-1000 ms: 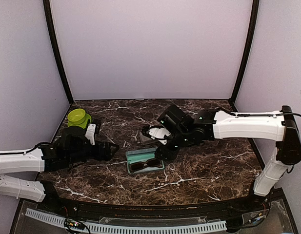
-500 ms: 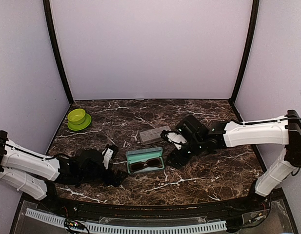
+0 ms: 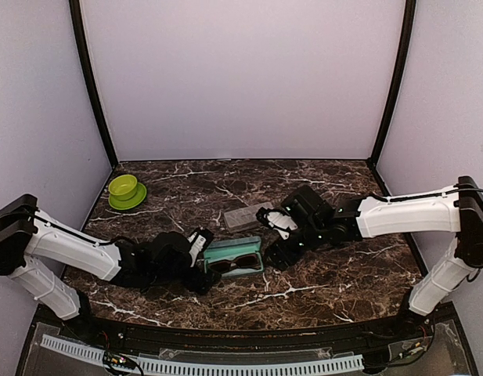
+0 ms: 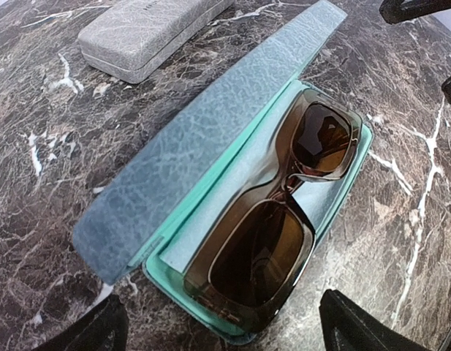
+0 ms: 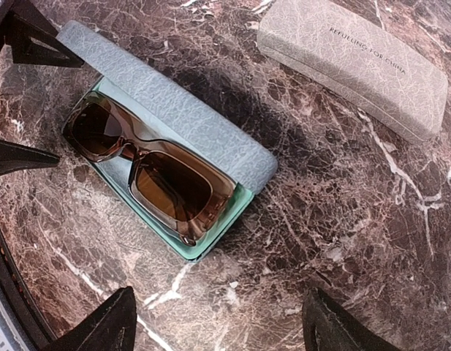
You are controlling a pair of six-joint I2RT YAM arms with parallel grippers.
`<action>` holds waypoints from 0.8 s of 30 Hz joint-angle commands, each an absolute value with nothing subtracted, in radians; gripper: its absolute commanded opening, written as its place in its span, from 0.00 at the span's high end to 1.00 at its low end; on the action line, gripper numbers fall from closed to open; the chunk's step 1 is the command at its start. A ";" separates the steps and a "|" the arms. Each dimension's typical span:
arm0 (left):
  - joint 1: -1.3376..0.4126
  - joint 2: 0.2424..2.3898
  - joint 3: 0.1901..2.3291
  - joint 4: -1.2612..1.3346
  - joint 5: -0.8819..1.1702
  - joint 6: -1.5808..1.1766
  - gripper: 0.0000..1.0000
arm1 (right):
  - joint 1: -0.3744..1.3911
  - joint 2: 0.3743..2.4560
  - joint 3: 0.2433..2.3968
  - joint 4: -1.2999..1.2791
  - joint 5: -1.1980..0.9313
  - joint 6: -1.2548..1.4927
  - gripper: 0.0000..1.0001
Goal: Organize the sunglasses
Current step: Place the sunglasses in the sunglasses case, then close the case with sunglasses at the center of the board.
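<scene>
Green bowl [image 3: 126, 190] far left on worktop [image 3: 343, 274]. Left tool [image 3: 203, 262]: fingers apart, empty, at left end of open case. Sunglasses [image 4: 273, 212]: chunky translucent brown frame, rectangular brown lenses, folded, lying in open blue-grey case [image 4: 203, 139] with teal lining. Closed grey case [image 5: 349, 62] behind; lid print ends "FOR CHINA". Right tool [image 3: 268, 239]: fingers apart, empty, near right end.

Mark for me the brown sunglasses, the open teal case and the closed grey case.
brown sunglasses [image 4: 283, 191]: left wrist view, bridge between the lenses.
open teal case [image 5: 170, 102]: right wrist view, middle of its raised lid.
closed grey case [image 5: 353, 64]: right wrist view, centre of its top.
</scene>
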State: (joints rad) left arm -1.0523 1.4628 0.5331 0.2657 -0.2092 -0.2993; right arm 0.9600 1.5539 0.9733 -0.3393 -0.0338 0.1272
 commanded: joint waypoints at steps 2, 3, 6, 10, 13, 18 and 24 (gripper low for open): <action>-1.053 1.492 0.581 0.227 -0.194 -0.264 0.07 | 0.955 1.560 0.958 -0.308 -0.038 0.134 0.22; -1.051 1.498 0.586 0.221 -0.192 -0.263 0.07 | 0.955 1.561 0.959 -0.308 -0.042 0.133 0.22; -1.043 1.507 0.591 0.211 -0.181 -0.264 0.09 | 0.954 1.563 0.959 -0.308 -0.045 0.133 0.22; -1.028 1.512 0.593 0.203 -0.167 -0.264 0.11 | 0.954 1.563 0.957 -0.311 -0.043 0.133 0.22; -1.020 1.515 0.599 0.196 -0.160 -0.261 0.13 | 0.954 1.566 0.959 -0.313 -0.043 0.133 0.22; -1.005 1.520 0.601 0.193 -0.151 -0.265 0.16 | 0.954 1.572 0.964 -0.317 -0.046 0.133 0.22; -0.990 1.523 0.600 0.194 -0.147 -0.272 0.19 | 0.955 1.574 0.966 -0.322 -0.045 0.134 0.22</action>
State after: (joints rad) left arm -1.0008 1.5196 0.5823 0.2142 -0.1558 -0.2726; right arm 0.9600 1.5623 0.9661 -0.3370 -0.0345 0.1291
